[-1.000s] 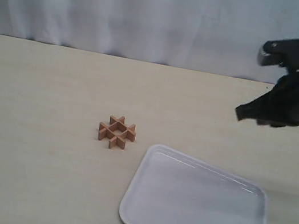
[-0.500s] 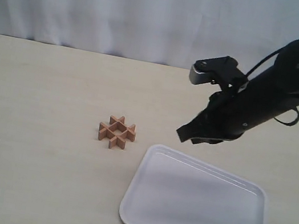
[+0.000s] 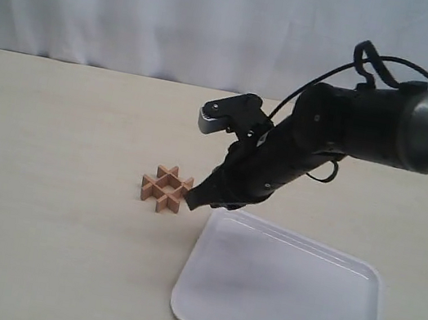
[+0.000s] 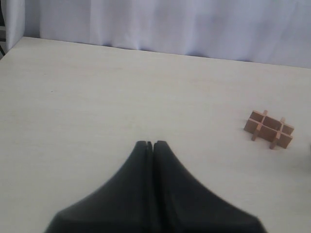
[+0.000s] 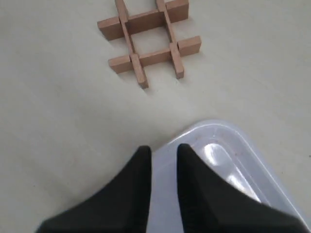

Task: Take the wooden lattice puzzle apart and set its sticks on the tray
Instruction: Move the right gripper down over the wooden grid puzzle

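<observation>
Puzzle (image 3: 167,188) whole, flat on table (image 3: 37,220), just beside tray (image 3: 189,292) corner. Right gripper (image 5: 164,151) over that corner, near puzzle, not touching it; fingers slightly apart, gripping nothing. Left gripper (image 4: 149,144) well apart from puzzle, fingers pressed together, empty.

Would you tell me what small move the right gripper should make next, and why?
Probably ease the right gripper forward to the wooden lattice puzzle, opening wider: it hangs at the corner of the tray, barely parted, and the puzzle lies intact just ahead.
</observation>
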You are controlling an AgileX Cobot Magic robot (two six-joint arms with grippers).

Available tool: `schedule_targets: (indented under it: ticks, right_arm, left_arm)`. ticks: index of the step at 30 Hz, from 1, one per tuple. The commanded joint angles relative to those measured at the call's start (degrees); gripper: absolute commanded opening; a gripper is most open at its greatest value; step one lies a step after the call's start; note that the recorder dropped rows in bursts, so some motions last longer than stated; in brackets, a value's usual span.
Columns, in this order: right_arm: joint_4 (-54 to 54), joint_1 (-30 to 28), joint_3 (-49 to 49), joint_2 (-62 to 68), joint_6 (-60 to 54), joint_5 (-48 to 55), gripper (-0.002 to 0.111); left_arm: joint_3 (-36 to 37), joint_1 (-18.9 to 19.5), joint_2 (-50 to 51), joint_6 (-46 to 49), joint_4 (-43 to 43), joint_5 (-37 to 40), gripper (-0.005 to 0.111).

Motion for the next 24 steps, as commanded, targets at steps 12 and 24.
schedule_targets:
  ticks: [12, 24]
  right_arm:
    - [-2.02, 0.06, -14.04, 14.26, -2.88, 3.61, 0.032]
    - [-2.02, 0.06, -15.85, 16.75, -3.18, -0.77, 0.032]
  left_arm:
    - [0.13, 0.07, -0.06, 0.04, -0.05, -0.14, 0.000]
    - [0.13, 0.07, -0.06, 0.04, -0.05, -0.14, 0.000]
